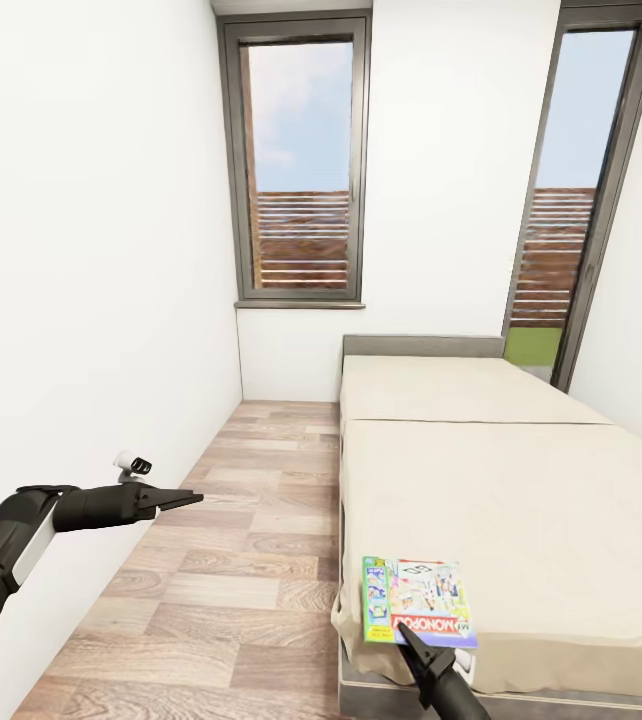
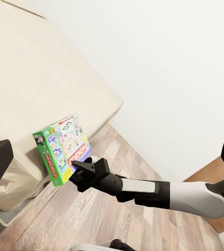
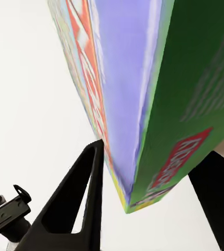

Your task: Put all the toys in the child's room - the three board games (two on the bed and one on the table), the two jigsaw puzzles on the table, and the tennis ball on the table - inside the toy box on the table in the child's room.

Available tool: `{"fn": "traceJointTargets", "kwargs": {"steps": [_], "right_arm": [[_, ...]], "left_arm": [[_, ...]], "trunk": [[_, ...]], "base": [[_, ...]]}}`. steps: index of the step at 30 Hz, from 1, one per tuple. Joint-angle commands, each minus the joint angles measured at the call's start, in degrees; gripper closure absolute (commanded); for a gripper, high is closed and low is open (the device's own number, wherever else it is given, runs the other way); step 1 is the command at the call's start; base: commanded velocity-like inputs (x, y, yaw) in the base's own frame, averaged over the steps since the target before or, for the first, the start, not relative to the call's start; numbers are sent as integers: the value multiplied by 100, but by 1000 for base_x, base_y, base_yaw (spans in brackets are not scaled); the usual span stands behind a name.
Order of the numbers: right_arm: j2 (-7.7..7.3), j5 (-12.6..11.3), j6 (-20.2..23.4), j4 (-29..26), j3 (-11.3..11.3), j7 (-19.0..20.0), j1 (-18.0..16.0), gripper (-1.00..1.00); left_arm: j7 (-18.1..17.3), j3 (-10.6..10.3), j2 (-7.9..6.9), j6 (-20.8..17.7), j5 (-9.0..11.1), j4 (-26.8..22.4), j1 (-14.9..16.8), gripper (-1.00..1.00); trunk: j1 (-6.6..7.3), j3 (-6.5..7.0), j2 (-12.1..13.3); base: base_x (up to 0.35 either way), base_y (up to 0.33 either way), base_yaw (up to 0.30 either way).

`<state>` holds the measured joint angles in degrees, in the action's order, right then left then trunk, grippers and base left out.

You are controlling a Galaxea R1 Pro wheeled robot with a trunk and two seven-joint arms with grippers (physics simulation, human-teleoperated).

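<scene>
Right gripper (image 1: 413, 636) reaches up from the bottom of the head view, its dark fingers clamped on the near corner of the Monopoly board game (image 1: 418, 600). That box sits at the near left corner of the bed (image 1: 521, 500), and in the left wrist view it looks tilted off the mattress. Left gripper (image 1: 189, 497) hovers over the wood floor (image 1: 251, 560) beside the white wall, arm stretched forward, fingers spread wide around nothing. Two tall windows (image 1: 301, 165) stand beyond.

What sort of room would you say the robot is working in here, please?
Most likely a bedroom: a low bed with a plain cream mattress stands on a wood-plank floor between white walls, under tall windows, and a Monopoly box lies at the bed's near corner.
</scene>
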<state>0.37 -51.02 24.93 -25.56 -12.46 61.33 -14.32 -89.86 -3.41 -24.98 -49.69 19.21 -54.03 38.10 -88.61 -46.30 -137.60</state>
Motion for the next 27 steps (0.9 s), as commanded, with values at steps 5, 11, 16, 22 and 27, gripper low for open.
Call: {"fn": "traceJointTargets", "kwargs": {"steps": [5,11,16,22,27], "right_arm": [[2,-4,11,7,-55,-16,-3,100],[2,-4,5,7,-55,-16,-1,100],[2,3,4,7,-55,-16,-1,100],[-1,10,4,7,-55,-16,-2,100],[1,25,3,7,-55,-16,-1,100]], "left_arm": [[-14,-13,-9,-63,18,12,5,-100],[-14,-7,-15,-74,24,15,5,-100],[-14,-9,-16,-76,30,15,5,-100],[-14,-11,-16,-84,25,15,5,-100],[-14,-11,-15,-85,23,15,5,-100]], "trunk": [[1,-7,-2],[132,101,238],[242,190,439],[374,298,679],[484,388,880]], "base": [[0,0,0],[0,0,0],[0,0,0],[0,0,0],[0,0,0]]}}
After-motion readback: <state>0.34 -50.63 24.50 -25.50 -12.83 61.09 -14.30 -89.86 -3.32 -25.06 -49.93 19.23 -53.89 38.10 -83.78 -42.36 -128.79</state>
